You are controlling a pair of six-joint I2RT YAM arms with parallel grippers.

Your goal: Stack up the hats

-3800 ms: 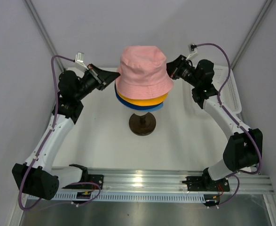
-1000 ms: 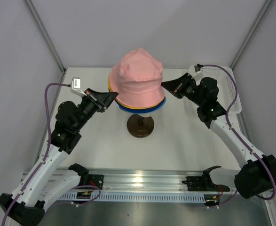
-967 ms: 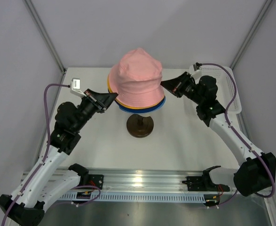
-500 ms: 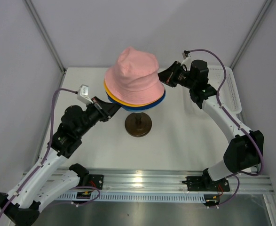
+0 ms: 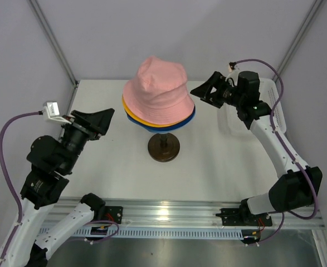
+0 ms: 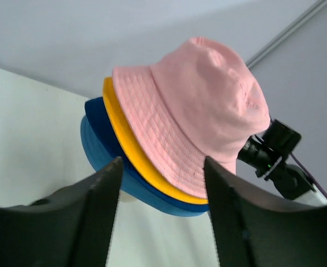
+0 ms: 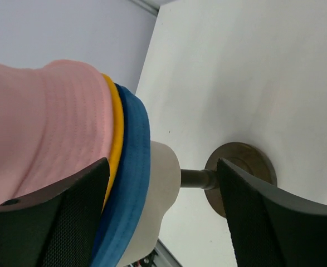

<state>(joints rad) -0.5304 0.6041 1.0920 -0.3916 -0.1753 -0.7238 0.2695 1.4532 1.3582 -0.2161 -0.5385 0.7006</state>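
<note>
Hats [image 5: 159, 94] sit stacked, pink uppermost, on the mannequin head [image 7: 159, 183] at desk [image 5: 219, 167] centre. Left hand [image 5: 107, 119], fingers spread and gripping nothing, is at the stack's 8 o'clock, apart from it. Right hand [image 5: 200, 95], likewise spread, is at 3 o'clock, just beside the brims.

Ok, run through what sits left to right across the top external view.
left gripper → pink hat topping the stack → right gripper → white basket
</note>
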